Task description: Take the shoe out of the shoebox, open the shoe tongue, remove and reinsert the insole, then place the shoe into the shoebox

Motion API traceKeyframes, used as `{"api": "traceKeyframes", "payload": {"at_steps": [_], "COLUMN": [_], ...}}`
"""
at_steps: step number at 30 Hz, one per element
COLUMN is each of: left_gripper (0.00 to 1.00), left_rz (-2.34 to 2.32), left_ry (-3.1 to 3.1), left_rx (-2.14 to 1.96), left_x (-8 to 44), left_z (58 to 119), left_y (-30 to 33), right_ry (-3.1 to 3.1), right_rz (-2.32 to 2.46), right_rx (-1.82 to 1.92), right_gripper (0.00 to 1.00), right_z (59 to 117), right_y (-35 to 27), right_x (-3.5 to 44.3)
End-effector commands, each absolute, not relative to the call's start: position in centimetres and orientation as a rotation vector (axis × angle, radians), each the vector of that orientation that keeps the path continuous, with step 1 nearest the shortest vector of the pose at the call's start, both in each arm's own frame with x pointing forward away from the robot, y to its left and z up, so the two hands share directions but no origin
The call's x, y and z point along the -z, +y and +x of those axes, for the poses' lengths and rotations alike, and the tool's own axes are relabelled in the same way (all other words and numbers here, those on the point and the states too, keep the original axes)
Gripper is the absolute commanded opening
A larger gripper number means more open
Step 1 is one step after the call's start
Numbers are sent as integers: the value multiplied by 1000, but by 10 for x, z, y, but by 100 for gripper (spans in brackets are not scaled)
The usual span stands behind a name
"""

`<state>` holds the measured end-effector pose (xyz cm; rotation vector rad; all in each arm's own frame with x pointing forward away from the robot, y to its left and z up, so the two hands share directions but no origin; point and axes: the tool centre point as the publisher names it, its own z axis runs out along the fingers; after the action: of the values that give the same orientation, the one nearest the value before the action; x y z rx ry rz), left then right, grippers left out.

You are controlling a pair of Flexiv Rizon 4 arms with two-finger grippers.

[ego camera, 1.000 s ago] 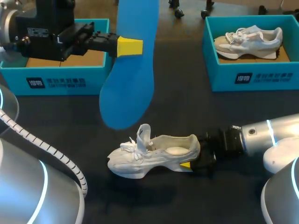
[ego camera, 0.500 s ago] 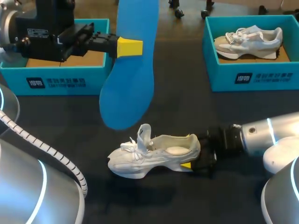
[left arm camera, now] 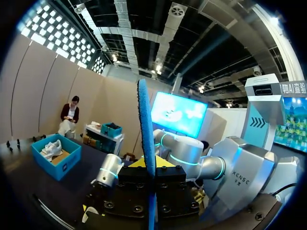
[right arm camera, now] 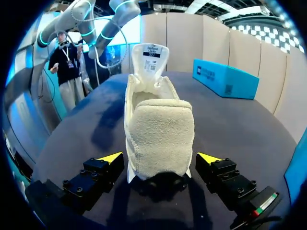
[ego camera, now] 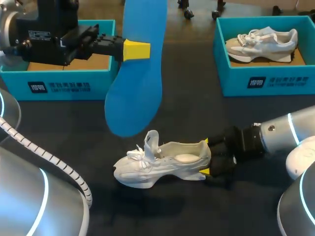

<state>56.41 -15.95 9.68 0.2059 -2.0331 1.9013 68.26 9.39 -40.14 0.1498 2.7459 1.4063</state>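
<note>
Dark worktop underneath, with the far-left shoebox and far-right shoebox at its far corners.

Starting at the left hand: raised over the far-left part of the worktop, fingers pinched flat on the blue insole at one long edge. Seen edge-on between the fingers in the left wrist view. Insole hanging nearly upright, long axis running far to near, lower rounded end aimed down toward the shoe and stopping short above its upturned tongue, with clear air between the two.

Outward from the right hand: low on the worktop toward the near edge, spread wide, one yellow tip on each side of the heel. In the right wrist view both tips standing off the heel fabric, so straddling rather than gripping.

Shoe upright on its sole, mid-worktop toward the near edge. Long axis left to right, toe toward the left edge, heel into the right hand, mouth open upward.

Likely next: reinsertion. Insole lying roughly crosswise to the shoe's length, so needing a turn into line with toe and heel before going down. Left hand better placed for that, already holding the piece.

Far-left shoebox showing bare cardboard floor; far-right shoebox holding a second shoe.
</note>
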Motion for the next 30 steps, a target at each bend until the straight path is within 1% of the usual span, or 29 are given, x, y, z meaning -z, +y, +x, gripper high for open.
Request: {"api": "traceKeyframes", "payload": {"at_steps": [1, 10, 18, 23, 30], "left_gripper": [0, 0, 0, 0, 0], "left_rz": [202, 202, 202, 202, 202], "left_ry": [-2035, -2035, -2035, -2035, -2035], "left_rx": [-1896, -1896, -1896, -1896, -1896], "left_x": [-98, -98, -98, -98, -98], "left_z": [566, 566, 566, 566, 566], "left_y": [-161, -161, -161, -161, -161], "right_ry": [2825, 2979, 3140, 3198, 3225], "right_rz": [165, 169, 230, 246, 220], "right_rx": [-1244, -946, -489, -284, -75], "right_gripper": [100, 100, 100, 100, 100], "right_z": [676, 675, 682, 686, 683], "right_y": [83, 81, 82, 83, 89], "right_x": [384, 365, 344, 336, 320]}}
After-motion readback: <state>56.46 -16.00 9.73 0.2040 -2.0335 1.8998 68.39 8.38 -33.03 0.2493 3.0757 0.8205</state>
